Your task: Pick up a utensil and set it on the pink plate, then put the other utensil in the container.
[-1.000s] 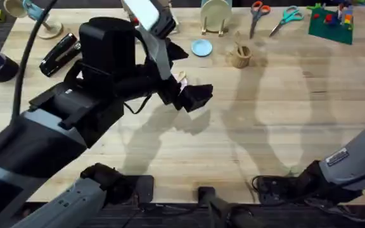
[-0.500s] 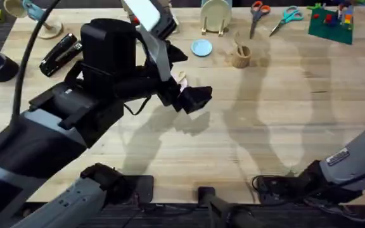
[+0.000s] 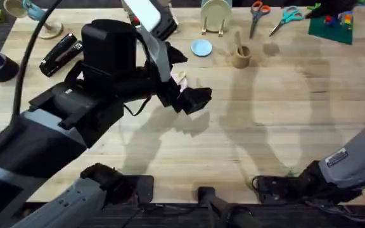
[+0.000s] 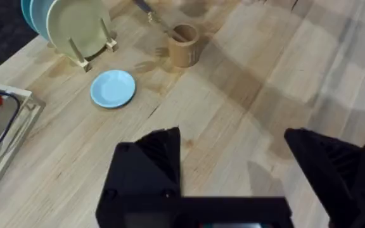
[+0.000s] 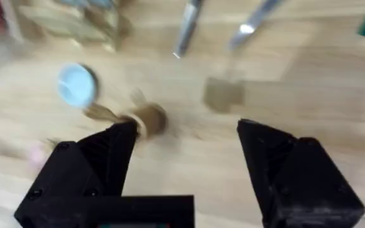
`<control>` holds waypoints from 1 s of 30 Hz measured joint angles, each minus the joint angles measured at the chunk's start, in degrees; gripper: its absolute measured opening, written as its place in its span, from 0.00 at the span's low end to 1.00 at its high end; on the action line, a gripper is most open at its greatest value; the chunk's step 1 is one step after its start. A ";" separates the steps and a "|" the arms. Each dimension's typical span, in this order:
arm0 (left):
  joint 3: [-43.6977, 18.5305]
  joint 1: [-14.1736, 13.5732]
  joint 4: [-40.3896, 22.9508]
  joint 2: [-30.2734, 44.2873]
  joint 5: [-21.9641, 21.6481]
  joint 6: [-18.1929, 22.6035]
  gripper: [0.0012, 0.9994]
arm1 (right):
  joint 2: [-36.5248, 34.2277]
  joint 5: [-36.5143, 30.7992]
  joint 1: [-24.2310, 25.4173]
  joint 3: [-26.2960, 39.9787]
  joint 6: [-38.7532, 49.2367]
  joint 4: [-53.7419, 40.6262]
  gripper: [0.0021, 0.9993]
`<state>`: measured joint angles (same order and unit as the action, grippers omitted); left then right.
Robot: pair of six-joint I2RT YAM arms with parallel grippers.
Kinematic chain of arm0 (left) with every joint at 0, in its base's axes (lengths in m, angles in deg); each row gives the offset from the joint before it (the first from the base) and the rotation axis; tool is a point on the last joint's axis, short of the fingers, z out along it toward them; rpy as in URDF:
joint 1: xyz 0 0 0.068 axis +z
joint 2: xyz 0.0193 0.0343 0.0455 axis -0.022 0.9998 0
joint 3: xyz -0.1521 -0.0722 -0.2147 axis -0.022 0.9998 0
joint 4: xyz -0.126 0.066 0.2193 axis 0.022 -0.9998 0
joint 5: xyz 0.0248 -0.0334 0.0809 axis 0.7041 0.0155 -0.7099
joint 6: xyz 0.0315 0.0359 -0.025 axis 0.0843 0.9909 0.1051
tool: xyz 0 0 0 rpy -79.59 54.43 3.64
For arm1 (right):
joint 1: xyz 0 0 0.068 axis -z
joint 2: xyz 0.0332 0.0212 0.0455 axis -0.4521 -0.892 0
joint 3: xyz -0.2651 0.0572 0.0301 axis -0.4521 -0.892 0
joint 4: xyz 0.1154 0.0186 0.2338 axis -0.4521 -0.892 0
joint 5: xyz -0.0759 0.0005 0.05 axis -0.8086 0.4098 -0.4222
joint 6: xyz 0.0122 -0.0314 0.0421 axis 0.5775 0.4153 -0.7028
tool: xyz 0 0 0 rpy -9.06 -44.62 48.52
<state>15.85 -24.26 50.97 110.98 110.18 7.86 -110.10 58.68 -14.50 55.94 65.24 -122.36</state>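
My light wooden table (image 3: 284, 120) carries a tan wooden cup (image 3: 241, 57) with a utensil standing in it, a light-blue plate (image 3: 201, 47) just beside, a pale-green plate (image 3: 215, 14) upright in a rack, two pairs of scissors (image 3: 272, 18), a black stapler (image 3: 59, 54), and a green board (image 3: 331, 25) of toy bricks.

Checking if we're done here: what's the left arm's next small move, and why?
Probably lift the left end effector clear, back toward its base. It is open over bare table, a utensil stands in the container, and something pale lies on the pink plate, half hidden under that arm.
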 joint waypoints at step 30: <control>0.00 0.00 -8.82 -24.12 -12.04 -1.74 0.99 | 29.22 -20.10 -8.24 4.30 10.72 -31.02 1.00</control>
<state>15.85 -24.26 42.15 86.87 98.14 6.13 -80.87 38.58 -22.74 60.24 75.96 -153.39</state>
